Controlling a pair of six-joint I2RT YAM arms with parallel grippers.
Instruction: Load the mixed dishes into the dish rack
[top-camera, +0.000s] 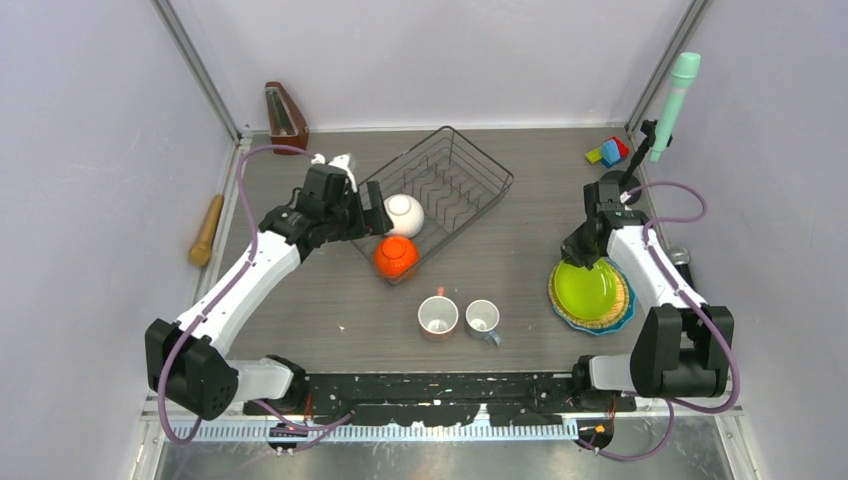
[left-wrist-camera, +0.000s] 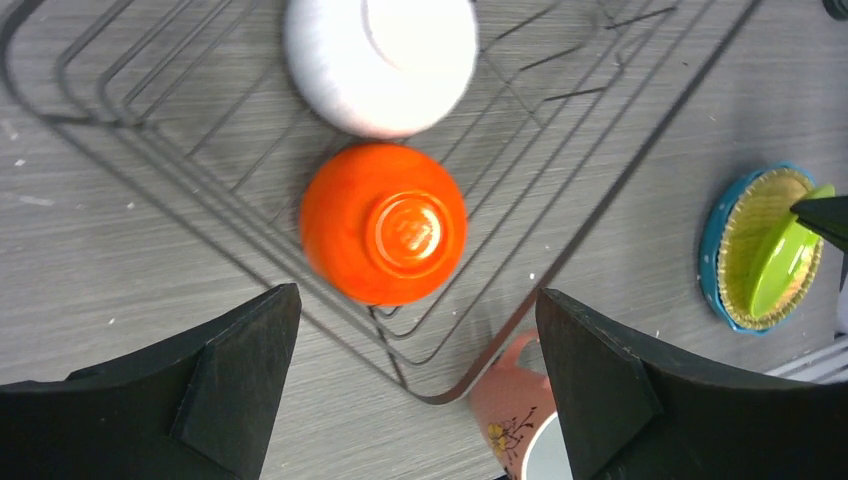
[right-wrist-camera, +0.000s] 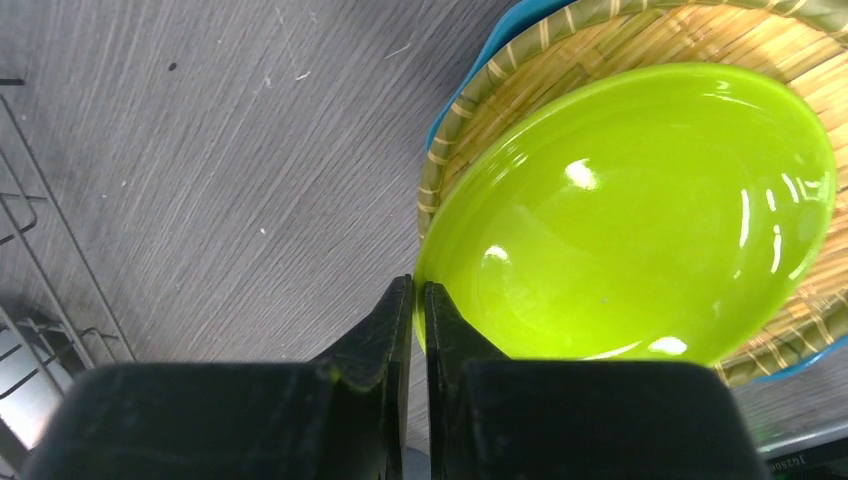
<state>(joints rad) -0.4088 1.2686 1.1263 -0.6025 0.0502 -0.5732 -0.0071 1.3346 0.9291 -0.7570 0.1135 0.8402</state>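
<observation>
Two bowls sit in the dish rack (top-camera: 470, 190): the white bowl (top-camera: 403, 213) and, upside down by the near corner, the orange bowl (left-wrist-camera: 382, 223). The left gripper (left-wrist-camera: 415, 293) hangs wide open over the orange bowl and holds nothing. The right gripper (right-wrist-camera: 418, 300) is squeezed tight on the edge of the lime-green plate (right-wrist-camera: 630, 210), which is tipped up on the yellow plate (left-wrist-camera: 745, 230) and blue plate (left-wrist-camera: 708, 245). The pink mug (top-camera: 437, 316) and grey mug (top-camera: 482, 317) stand on the table, out of the rack. I think five dishes are left to load.
</observation>
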